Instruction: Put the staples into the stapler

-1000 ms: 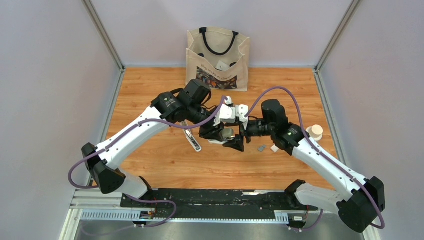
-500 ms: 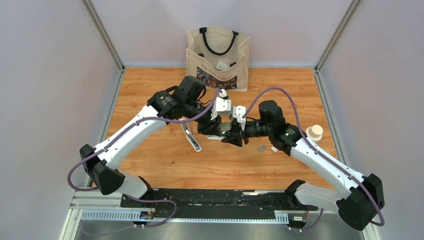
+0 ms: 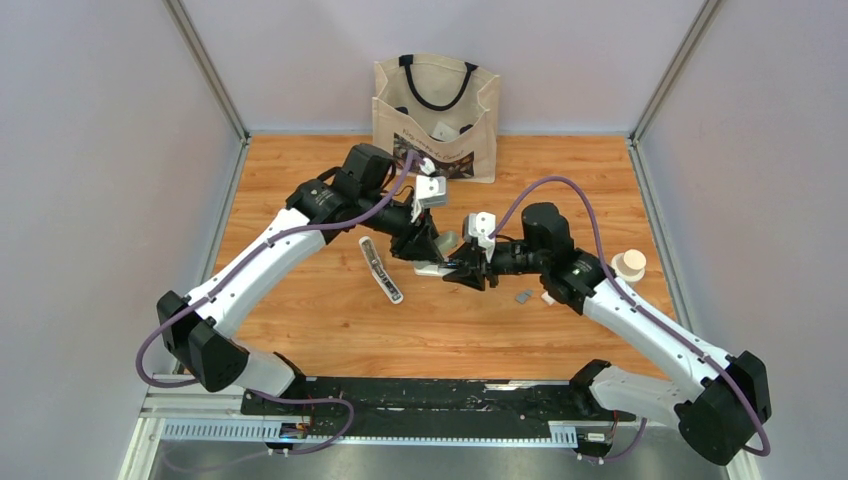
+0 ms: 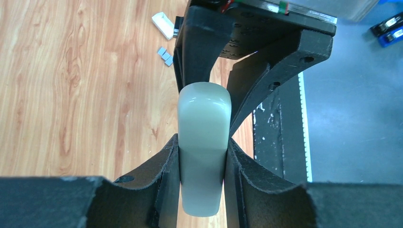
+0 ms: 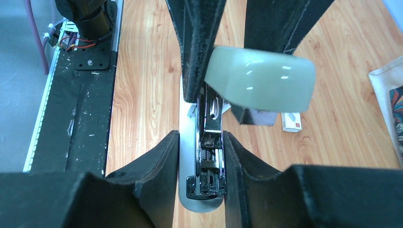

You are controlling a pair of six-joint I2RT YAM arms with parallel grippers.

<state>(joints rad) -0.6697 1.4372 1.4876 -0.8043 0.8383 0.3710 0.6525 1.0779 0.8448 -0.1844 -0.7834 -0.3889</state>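
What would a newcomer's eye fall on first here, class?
Two arms meet mid-table over an opened stapler: the left gripper clamps its pale green top cover, while the right gripper holds the metal base. Just right of them the tiny grey staples lie loose on the wooden table, and a cloth tote bag stands at the back.

The pale-green plastic stapler lid [image 5: 260,78] is overhanging the grey metal stapler body [image 5: 211,142]; black right fingers [image 5: 152,190] are walling both sides, leaving its near end uncovered.
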